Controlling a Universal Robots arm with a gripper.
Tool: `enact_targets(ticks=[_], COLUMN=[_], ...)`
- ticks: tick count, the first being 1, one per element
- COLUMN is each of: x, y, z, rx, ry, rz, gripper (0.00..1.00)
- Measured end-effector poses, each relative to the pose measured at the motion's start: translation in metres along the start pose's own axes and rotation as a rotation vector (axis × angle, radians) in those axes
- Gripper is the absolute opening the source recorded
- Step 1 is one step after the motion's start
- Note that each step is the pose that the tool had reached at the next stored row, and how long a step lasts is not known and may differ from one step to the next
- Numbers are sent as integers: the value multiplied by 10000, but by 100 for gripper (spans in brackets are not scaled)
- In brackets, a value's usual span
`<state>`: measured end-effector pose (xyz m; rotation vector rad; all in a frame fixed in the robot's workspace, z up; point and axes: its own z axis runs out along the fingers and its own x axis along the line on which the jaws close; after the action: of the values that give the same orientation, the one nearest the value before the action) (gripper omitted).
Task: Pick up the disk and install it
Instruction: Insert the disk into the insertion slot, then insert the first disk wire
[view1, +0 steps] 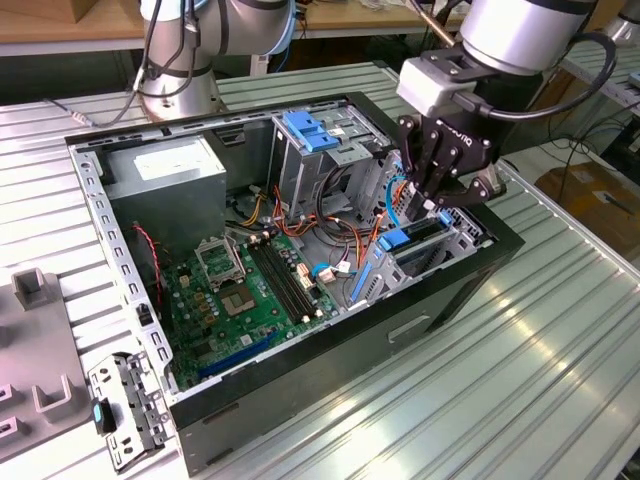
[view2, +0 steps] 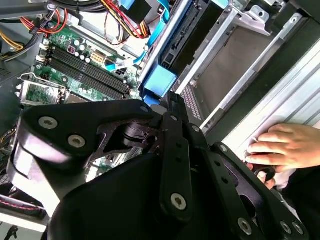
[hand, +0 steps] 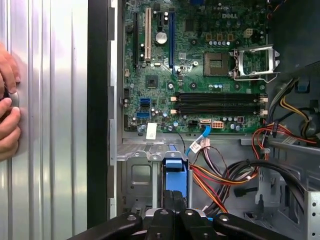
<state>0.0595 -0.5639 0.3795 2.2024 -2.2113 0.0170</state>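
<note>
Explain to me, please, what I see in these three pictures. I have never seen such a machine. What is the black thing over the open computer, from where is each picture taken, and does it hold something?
The machine is a robot arm, and the black thing is its gripper, which serves as its "hand". The exterior view comes from a camera standing apart from the arm. It shows an open computer case lying on a ribbed metal table, with the green motherboard inside and a loose metal bracket beside the case. Both wrist views come from cameras riding on the arm, looking past the gripper into the case. The gripper is at the drive bay, right at the disk in its blue carrier. I cannot tell whether it grips the disk. A person's hand is on the table next to the case.
</note>
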Motion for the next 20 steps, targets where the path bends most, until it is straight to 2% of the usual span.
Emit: enact_targets(ticks=[3, 18, 20], x=[-2, -2, -2], y=[0, 0, -1], z=[61, 75, 75], rx=[1, 0, 2], ry=[-5, -3, -3], rz=[0, -5, -94], gripper=[11, 11, 11])
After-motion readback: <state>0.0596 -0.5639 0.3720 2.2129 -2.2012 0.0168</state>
